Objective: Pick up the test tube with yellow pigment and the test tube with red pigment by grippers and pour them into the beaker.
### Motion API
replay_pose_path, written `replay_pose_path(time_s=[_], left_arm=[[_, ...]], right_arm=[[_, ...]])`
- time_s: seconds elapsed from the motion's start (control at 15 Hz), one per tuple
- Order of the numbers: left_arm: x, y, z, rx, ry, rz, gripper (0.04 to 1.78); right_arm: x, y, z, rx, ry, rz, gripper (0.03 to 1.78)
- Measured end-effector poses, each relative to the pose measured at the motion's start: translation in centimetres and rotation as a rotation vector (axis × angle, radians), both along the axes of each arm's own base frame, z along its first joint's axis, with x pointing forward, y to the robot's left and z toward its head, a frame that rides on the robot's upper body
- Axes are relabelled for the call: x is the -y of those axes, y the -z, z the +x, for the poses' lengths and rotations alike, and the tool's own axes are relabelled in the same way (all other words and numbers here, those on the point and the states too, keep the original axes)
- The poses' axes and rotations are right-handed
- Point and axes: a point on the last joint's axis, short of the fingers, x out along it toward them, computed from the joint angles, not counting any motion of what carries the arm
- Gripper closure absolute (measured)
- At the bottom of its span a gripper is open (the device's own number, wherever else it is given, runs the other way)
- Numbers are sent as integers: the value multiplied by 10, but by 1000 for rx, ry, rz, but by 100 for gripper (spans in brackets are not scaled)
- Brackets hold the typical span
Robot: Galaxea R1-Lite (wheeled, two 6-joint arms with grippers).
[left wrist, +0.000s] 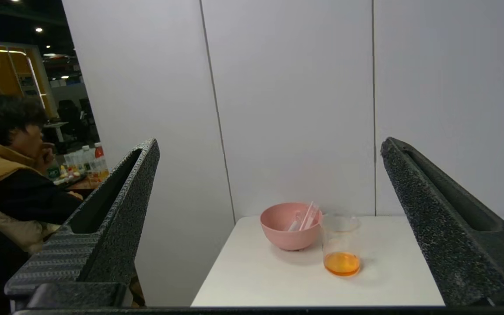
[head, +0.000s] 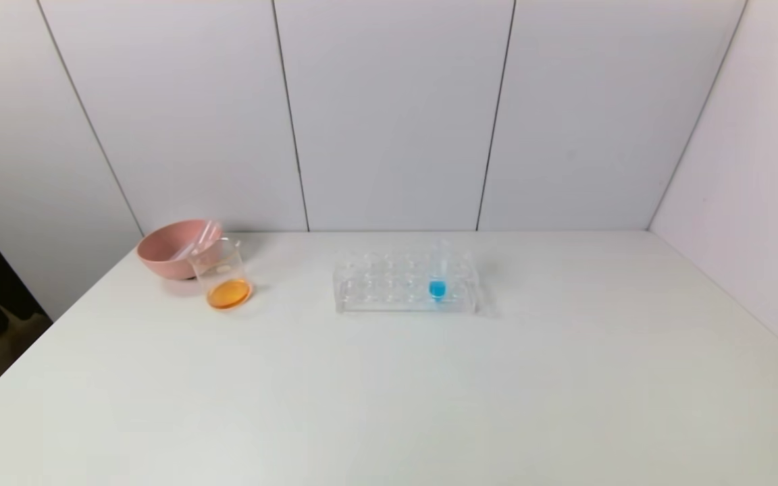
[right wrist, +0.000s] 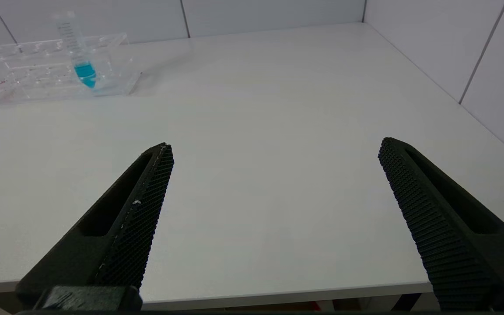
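Both grippers spread wide, grasping nothing, at the table's near edge.
Left gripper [left wrist: 269, 148] faces the beaker [left wrist: 341, 247] of orange liquid, emptied tubes [left wrist: 306, 216] in the pink bowl [left wrist: 285, 229] behind; right gripper [right wrist: 276, 151] faces bare table, the rack [right wrist: 50, 65] with its blue tube [right wrist: 77, 50] off to its left.

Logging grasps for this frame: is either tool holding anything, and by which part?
Nothing is held. The left tool and right tool are both open and empty.

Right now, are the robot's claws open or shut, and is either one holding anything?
Left claw: open, holding nothing, back off the table's edge.
Right claw: open, holding nothing, over the near edge of the table.
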Motion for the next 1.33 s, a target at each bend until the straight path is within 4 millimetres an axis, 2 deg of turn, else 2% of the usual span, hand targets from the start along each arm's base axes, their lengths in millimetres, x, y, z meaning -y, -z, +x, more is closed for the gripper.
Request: replay_pose_path(time_s=[0.2, 0.33, 0.6, 0.73, 0.87, 1.33], left_arm=[[2, 39, -9, 10, 60, 39, 6], [3, 65, -1, -35, 91, 22, 6], [4, 128, 24, -271, 124, -56, 6], [4, 149, 28, -421, 166, -105, 6], [5, 157, 29, -491, 182, -147, 6], [5, 157, 29, -484, 185, -153, 6]], right_arm=[[0, 0, 0, 0, 0, 0, 10], [0, 0, 0, 0, 0, 0, 10], [0, 0, 0, 0, 0, 0, 10], [0, 0, 0, 0, 0, 0, 10], [0, 0, 0, 0, 0, 0, 10], [0, 0, 0, 0, 0, 0, 10]])
